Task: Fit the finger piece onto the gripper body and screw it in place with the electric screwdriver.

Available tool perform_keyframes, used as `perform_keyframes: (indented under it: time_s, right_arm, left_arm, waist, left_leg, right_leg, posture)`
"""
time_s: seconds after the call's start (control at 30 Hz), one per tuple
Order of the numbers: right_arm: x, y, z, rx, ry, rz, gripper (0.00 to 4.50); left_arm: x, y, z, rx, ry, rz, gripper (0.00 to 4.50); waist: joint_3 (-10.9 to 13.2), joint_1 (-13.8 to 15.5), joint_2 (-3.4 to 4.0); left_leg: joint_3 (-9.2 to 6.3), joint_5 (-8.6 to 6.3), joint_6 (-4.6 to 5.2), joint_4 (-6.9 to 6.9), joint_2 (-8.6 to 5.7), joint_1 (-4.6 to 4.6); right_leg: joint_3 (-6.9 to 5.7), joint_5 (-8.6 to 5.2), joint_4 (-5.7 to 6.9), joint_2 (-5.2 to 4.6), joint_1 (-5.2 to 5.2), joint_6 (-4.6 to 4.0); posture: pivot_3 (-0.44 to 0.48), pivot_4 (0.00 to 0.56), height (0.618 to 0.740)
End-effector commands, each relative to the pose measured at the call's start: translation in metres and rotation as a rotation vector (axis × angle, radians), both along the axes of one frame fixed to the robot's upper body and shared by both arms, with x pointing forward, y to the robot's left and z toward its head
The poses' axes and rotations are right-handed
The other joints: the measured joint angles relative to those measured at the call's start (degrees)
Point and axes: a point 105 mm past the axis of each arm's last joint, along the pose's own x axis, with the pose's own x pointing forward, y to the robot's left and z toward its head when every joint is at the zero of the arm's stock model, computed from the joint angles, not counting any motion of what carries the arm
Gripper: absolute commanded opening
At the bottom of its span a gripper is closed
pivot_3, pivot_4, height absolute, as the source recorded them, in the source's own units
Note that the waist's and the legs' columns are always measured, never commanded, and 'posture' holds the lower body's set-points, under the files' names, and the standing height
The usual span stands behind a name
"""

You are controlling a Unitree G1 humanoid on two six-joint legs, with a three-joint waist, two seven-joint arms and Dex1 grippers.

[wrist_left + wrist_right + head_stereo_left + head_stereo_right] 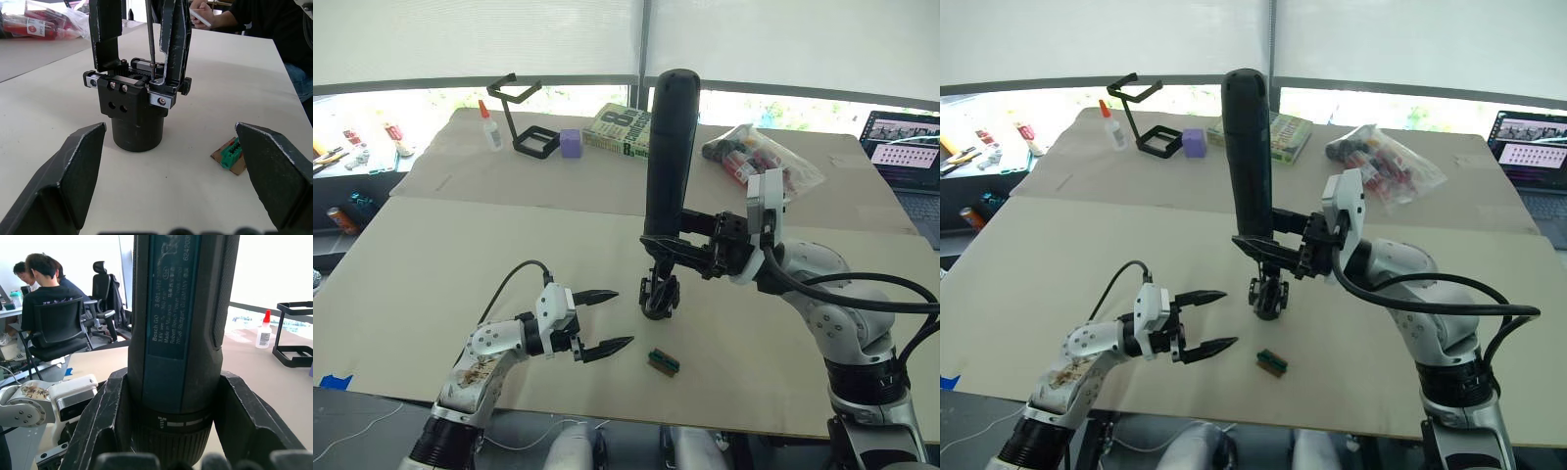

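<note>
The right gripper (668, 253) reaches in level, clamped around the electric screwdriver (668, 157), holding it upright with its bit down on the gripper body (135, 107). The left gripper (607, 320) rests low, fingers spread wide, pointing at that body just ahead.

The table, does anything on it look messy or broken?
Nothing looks broken or spilled. The electric screwdriver stands upright in the right pincer, its bit down on the gripper body. One stray bit: a small green-and-brown block lies loose on the table beside the open left pincer.
</note>
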Motion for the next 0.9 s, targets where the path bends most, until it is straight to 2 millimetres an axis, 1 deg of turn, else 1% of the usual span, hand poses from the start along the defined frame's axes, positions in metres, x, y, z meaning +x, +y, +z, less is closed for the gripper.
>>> perform_keyframes:
  time_s: [0.03, 0.9]
  right_arm:
    - [-0.0077, 0.0024, 0.0108, 0.019, -0.047, 0.027, 1.93]
    - [-0.0084, 0.0047, 0.0105, 0.022, -0.047, 0.035, 1.93]
  left_arm:
    - [-0.0019, -0.0014, 0.0036, -0.009, -0.027, -0.005, 4.5]
    - [-0.004, -0.0012, -0.0009, -0.008, -0.022, -0.001, 4.5]
  waist:
    - [0.0, 0.02, 0.0]
    - [0.0, -0.02, 0.0]
  left_leg:
    - [0.0, 0.0, 0.0, 0.0, 0.0, 0.0]
    - [0.0, 0.0, 0.0, 0.0, 0.01, 0.0]
  right_leg:
    - [0.0, 0.0, 0.0, 0.0, 0.0, 0.0]
    - [0.0, 0.0, -0.01, 0.0, 0.0, 0.0]
  posture:
    - [0.0, 0.15, 0.74]
    - [0.0, 0.15, 0.74]
